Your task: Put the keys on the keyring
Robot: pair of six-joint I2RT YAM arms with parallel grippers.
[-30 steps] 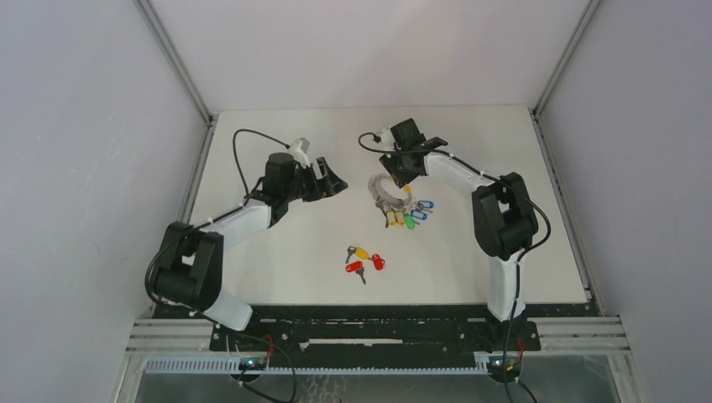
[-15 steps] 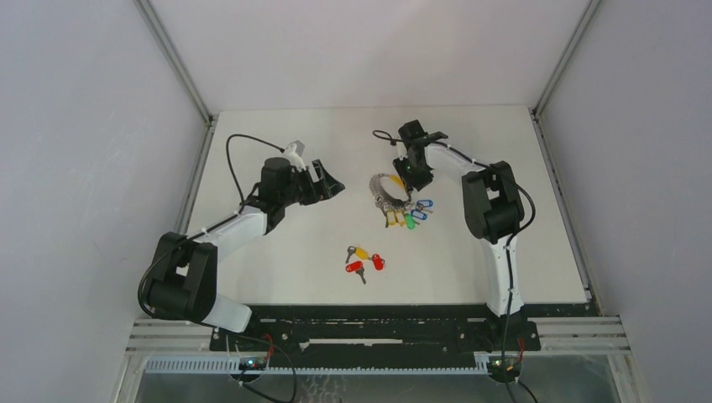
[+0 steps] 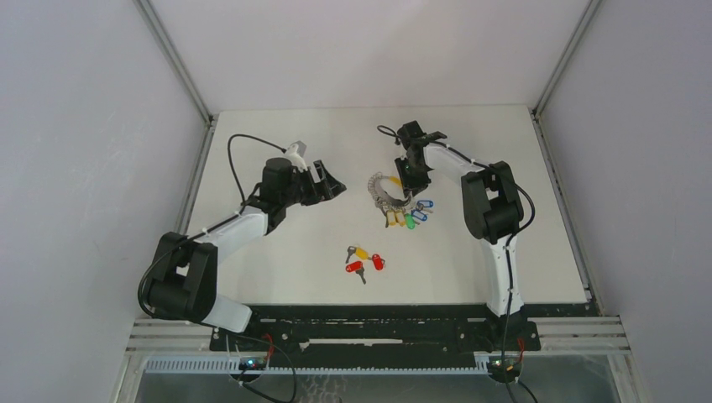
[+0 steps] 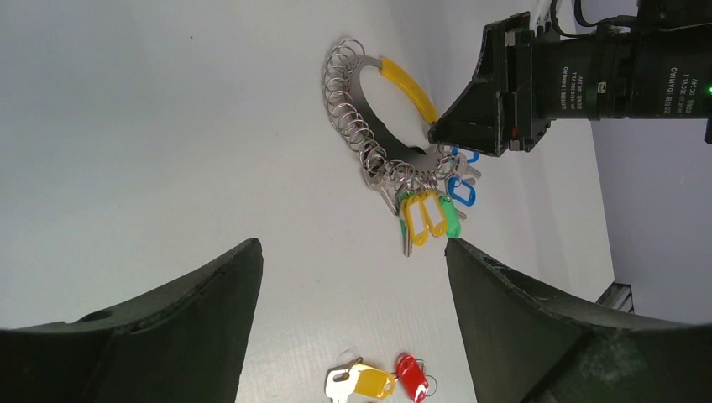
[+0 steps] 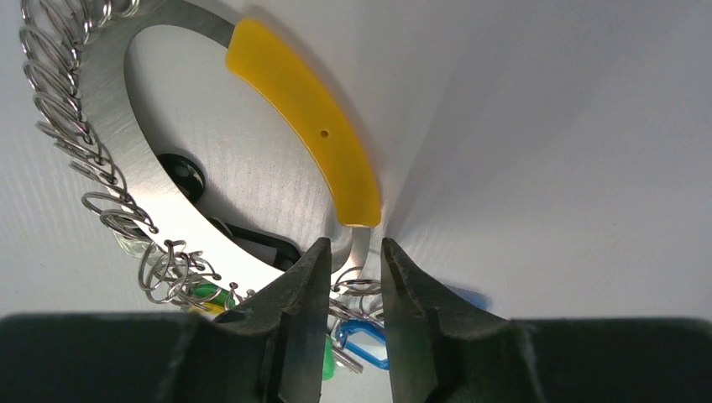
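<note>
Keyring (image 3: 388, 195) lies flat on the desk (image 3: 269, 252), far of centre and a little right. It is a steel ring with small split rings threaded round its left arc. Yellow band (image 5: 306, 117) covers the far-right arc. Tags (image 4: 428, 217) bunch at the near end.

Keys (image 3: 363, 259) sit in a loose cluster with red and yellow tags, near of the keyring and apart from it.

Right claw (image 5: 353, 252) is down at the ring, one finger inside the loop and one outside. It straddles the bare steel just past the end of the yellow band. Jaws are narrowed to a slot; thin gaps seem to show on both sides of the steel, so I cannot tell whether it grips. Left claw (image 4: 353, 243) is spread wide and empty, left of the keyring, well apart from it and the keys.

Step in hand, as I judge it: securing the ring.
- Close squarely on the flat steel, not on the band's end, where a finger could ride up and slip.
- Keep the fingertips low against the desk so the thin ring does not skate out.
- Lift slowly; the hanging tags and split rings will likely swing and shift the weight to the near side.

Room:
- Bare desk lies all round the ring, widest to the left and near right.
- The desk's far and right edges are well off.
- Walls (image 3: 101, 126) stand beyond them.
- The left claw has an open path to the keys.
</note>
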